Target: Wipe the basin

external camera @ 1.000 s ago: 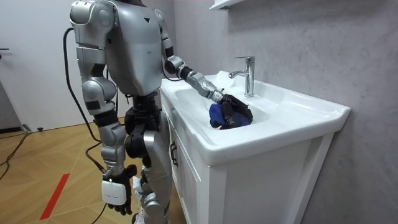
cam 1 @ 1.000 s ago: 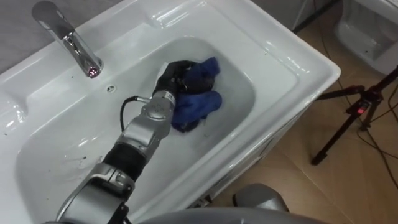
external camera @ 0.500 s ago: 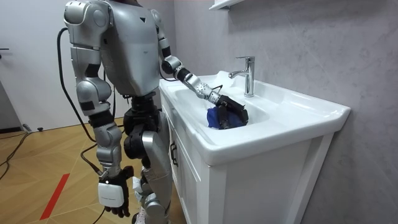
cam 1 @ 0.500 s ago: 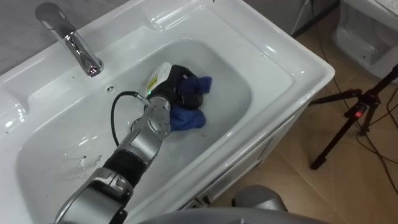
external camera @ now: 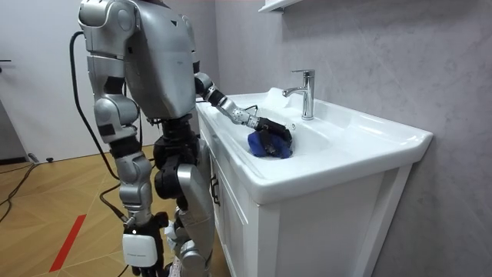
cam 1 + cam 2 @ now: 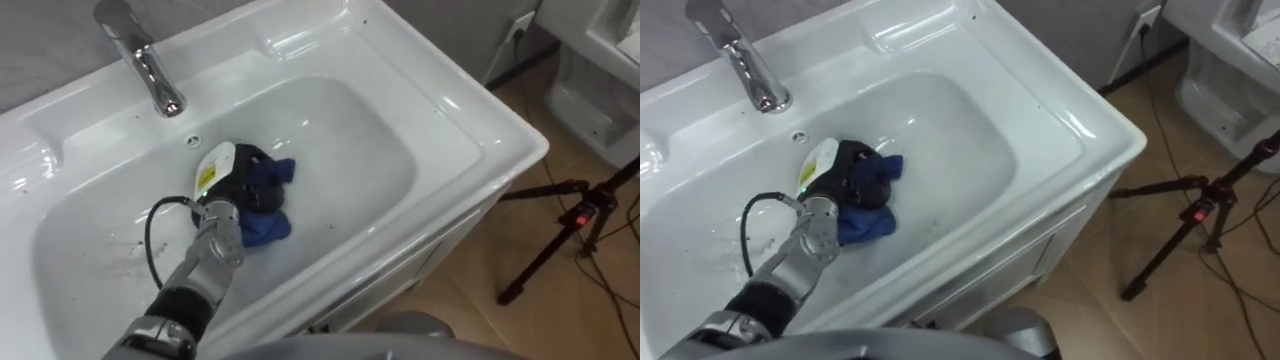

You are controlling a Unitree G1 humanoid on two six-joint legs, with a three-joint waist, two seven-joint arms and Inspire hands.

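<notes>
Blue crumpled cloth (image 6: 266,224) is gripped by the black left hand (image 6: 243,177), its curled fingers half buried in folds; the white ceramic basin (image 6: 375,150) lies bare rightward.

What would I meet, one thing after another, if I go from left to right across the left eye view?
Faucet → left hand, gripping the blue cloth just to its right → right rim of the basin → tripod on the floor.
</notes>
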